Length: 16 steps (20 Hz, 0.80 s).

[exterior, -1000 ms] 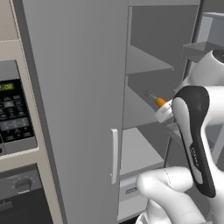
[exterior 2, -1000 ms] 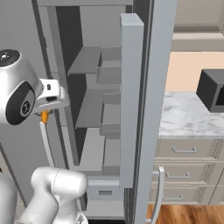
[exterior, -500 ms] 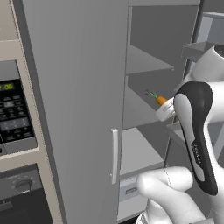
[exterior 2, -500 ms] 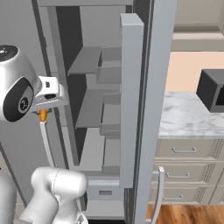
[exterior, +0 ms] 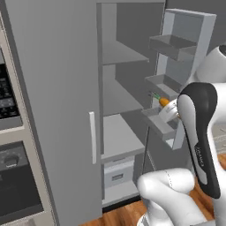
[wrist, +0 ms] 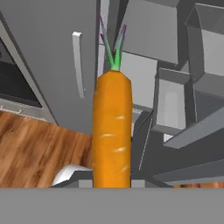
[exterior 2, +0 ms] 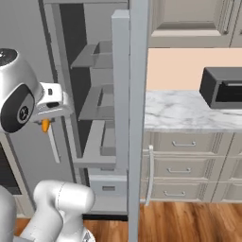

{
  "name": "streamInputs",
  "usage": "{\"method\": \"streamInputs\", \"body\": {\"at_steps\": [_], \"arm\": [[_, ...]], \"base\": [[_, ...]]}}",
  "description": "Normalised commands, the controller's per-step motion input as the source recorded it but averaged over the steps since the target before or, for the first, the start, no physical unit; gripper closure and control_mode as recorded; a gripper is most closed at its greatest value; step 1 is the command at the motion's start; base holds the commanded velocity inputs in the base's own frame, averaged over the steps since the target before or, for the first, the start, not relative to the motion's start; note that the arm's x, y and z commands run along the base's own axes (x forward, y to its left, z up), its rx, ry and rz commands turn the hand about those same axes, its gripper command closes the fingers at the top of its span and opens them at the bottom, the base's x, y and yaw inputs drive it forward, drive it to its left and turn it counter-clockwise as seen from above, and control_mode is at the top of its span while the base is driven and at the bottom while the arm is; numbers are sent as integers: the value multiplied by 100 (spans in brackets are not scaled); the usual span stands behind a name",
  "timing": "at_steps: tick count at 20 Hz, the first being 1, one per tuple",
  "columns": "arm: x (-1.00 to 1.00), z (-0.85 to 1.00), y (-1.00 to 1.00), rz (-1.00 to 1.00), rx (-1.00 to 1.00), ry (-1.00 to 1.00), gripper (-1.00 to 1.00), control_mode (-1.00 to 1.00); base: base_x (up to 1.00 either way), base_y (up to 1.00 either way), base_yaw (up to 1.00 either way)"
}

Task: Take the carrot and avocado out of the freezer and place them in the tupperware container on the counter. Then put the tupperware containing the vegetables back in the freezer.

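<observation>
Bright-orange carrot [wrist: 112,131], green-topped, upright in the closed gripper [wrist: 112,183]

- We identify the setting as a domestic kitchen, rendered in simulation.
- We see a tall grey freezer [exterior: 53,88] standing open, with inner shelves and door bins.
- A veined marble countertop [exterior 2: 189,111] tops beige drawers [exterior 2: 184,165] with metal handles.
- We note a black microwave [exterior 2: 222,87], a built-in oven [exterior: 17,185] and a wood-plank floor [exterior 2: 189,222].

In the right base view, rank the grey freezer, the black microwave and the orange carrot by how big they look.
1. Tall grey freezer, largest.
2. Black microwave.
3. Orange carrot, smallest, though it sits nearer the camera.
</observation>
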Motion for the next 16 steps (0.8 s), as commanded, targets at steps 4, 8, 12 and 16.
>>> {"method": "streamInputs", "body": {"at_steps": [4,8,12,16], "arm": [[0,0,0,0,0,0,100,100],[0,0,0,0,0,0,100,100],[0,0,0,0,0,0,100,100],[0,0,0,0,0,0,100,100]], "base": [[-49,-100,4],[-84,-100,1],[-100,-49,0],[-100,-16,0]]}}
